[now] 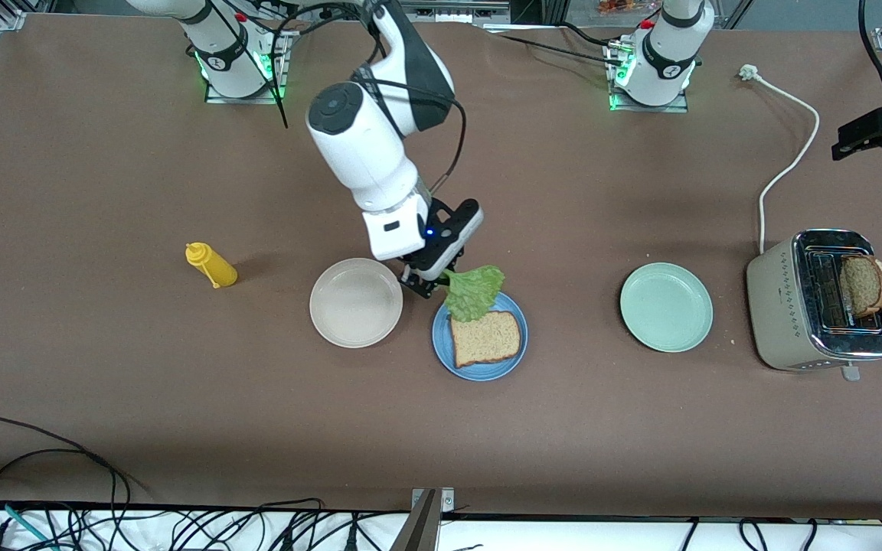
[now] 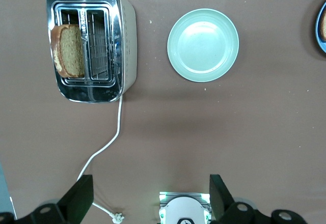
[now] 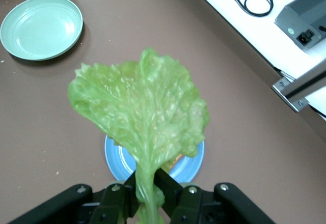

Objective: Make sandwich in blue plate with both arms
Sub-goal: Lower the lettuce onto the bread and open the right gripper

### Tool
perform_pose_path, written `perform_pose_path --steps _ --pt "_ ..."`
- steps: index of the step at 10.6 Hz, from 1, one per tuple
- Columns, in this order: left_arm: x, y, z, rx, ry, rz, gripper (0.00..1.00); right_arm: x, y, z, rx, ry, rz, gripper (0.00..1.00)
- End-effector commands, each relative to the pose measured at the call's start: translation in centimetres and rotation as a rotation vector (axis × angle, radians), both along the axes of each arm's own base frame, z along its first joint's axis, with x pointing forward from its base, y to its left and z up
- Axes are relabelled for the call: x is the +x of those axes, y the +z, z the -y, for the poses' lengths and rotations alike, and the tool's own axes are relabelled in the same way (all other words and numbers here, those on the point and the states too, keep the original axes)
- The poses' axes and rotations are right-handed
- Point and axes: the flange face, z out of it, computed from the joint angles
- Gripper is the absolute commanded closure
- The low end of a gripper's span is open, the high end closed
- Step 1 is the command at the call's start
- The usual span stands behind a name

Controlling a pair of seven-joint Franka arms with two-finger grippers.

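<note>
Brown matte tabletop [image 1: 104, 383], cables [image 1: 43, 520] along edge, prob. lab.

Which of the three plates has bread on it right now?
The blue plate, between the beige plate and green plate; it holds one bread slice. Those two hold nothing.

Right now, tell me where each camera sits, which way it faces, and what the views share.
Front view: high across the table, facing both bases; the right gripper holds the lettuce leaf over the blue plate.
Left wrist view: high, looking down past the left gripper, jaws open, at the toaster and mint green plate.
Right wrist view: looking down along the shut jaws at the lettuce leaf.
Shared: the front and right wrist views both show the lettuce leaf, blue plate and mint green plate.
</note>
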Motion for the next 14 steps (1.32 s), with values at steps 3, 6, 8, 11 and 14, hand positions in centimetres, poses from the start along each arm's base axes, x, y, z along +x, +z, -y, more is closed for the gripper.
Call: perform_pose_path --steps 3,6,8,11,14 --pt "-0.7 1.3 0.0 0.029 0.089 0.019 0.00 -1.4 -7.2 -4.9 0.025 0.022 0.149 1.00" --pt "-0.4 2.7 -0.3 0.037 0.109 0.070 0.00 -0.7 -11.5 -4.6 -0.035 0.060 0.215 1.00" --pt "-0.3 2.6 -0.2 0.052 0.131 0.068 0.00 -0.2 -13.9 -4.9 -0.051 0.061 0.265 1.00" --pt "0.1 2.2 -0.2 0.044 0.145 0.065 0.00 1.1 -17.3 -4.8 -0.007 0.040 0.294 1.00" --pt "0.2 2.1 0.0 0.036 0.139 0.065 0.00 0.9 -19.5 -5.1 -0.006 0.036 0.284 1.00"
